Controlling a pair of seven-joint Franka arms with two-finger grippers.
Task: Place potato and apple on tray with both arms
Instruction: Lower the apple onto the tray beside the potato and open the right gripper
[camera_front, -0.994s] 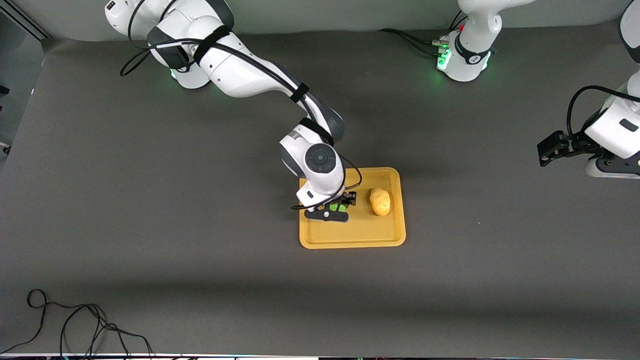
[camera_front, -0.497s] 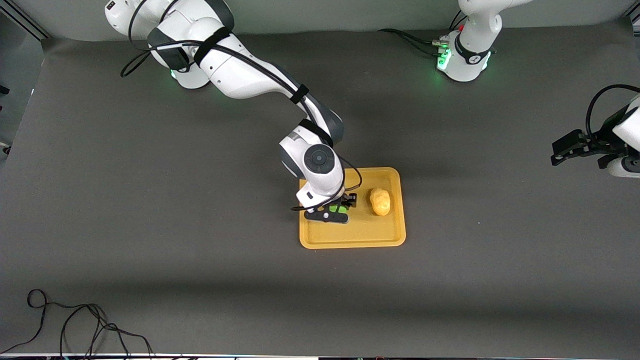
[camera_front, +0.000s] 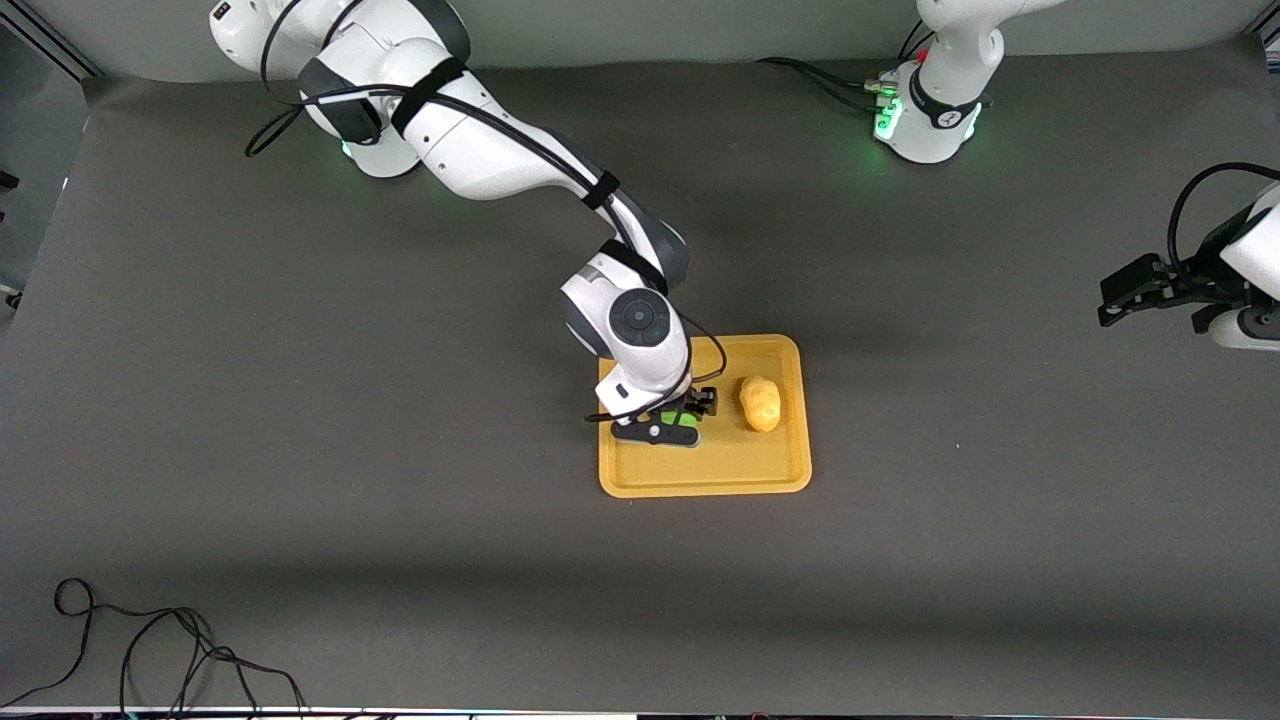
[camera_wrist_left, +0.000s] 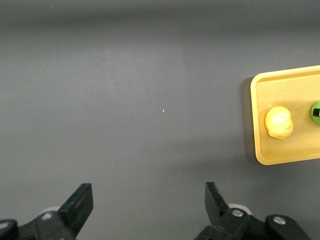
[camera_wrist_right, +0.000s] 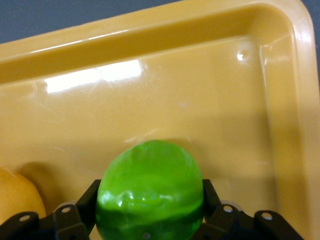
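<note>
resting on the tray (camera_front: 705, 482), the potato (camera_front: 761, 403) is done; right gripper (camera_front: 678, 418) pinches the apple (camera_wrist_right: 150, 195) low over it, unreleased; left gripper (camera_wrist_left: 149, 210), fingers spread, waits over bare table.

We find no readable text, label, brand, number or sign anywhere in these views.
</note>
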